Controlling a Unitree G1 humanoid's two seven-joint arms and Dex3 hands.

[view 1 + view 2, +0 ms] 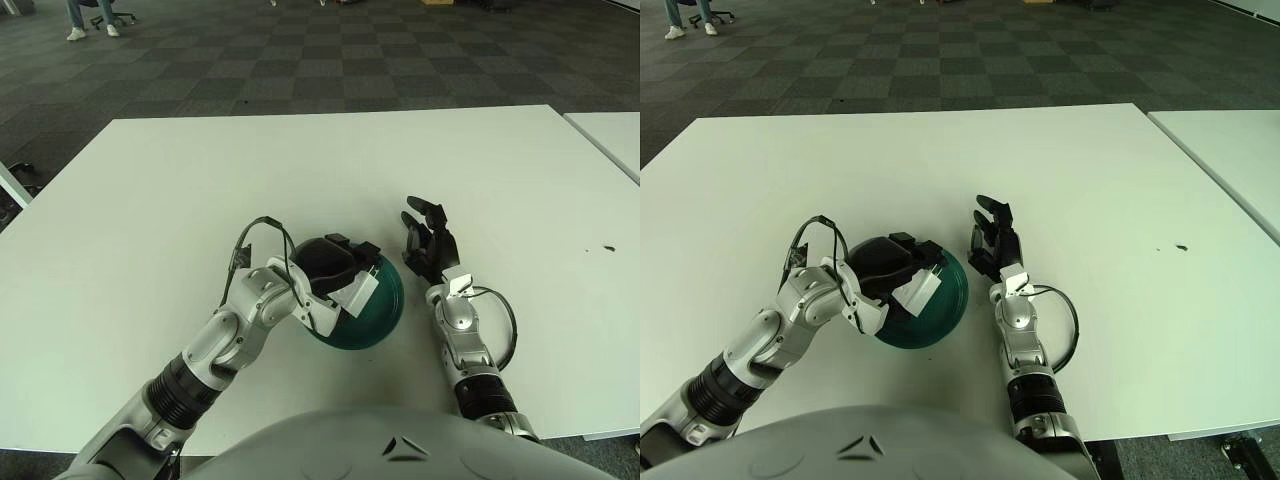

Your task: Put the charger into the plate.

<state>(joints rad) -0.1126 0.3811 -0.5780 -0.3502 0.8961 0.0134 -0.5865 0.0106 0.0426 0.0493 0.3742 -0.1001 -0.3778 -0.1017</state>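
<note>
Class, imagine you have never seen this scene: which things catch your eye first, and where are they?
The dark green plate near the front of the white table stands out, with the left hand over it letting go of a white charger. Just right of the plate, the right hand shows with spread fingers, holding nothing.

The plate (385, 312) sits on the counter (330, 170) toward its near edge, at about 6 o'clock from the counter's centre. The left hand (335, 270) is over the plate's 10 o'clock portion, with the charger (356, 292) at its fingers, above the plate's interior. The right hand (428, 242) shows just beside the plate at its 2 o'clock, apart from the rim.
</note>
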